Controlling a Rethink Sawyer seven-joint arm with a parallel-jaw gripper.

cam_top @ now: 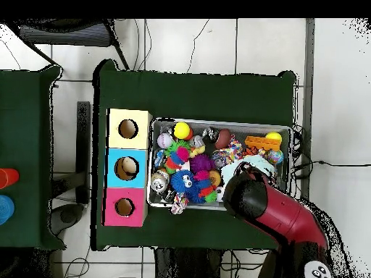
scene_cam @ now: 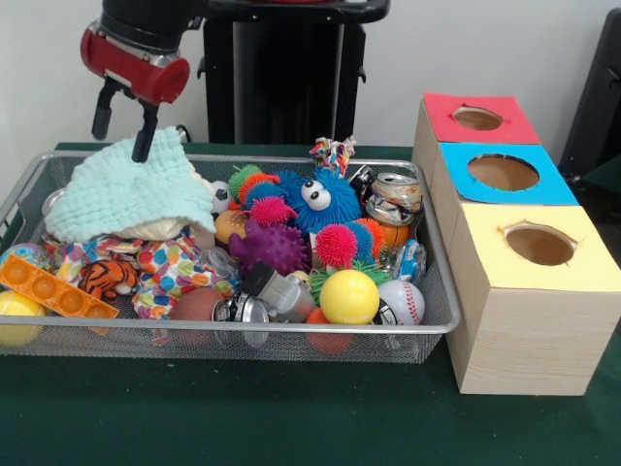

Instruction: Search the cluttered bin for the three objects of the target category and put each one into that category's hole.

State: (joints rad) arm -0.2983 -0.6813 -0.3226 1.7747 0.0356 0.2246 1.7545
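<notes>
end effector (scene_cam: 121, 121) fingers spread, empty; mint cloth (scene_cam: 131, 189) lies behind tiger toy (scene_cam: 107, 279).

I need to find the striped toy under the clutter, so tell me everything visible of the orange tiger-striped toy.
The tiger toy looks soft and plush, orange with black stripes. Only part of it shows: it lies low in the wire bin, at the picture's left in the front view. A colourful patterned cloth lies against it, and an orange bubble tray overlaps its front. The end effector is above, not touching it.
</notes>
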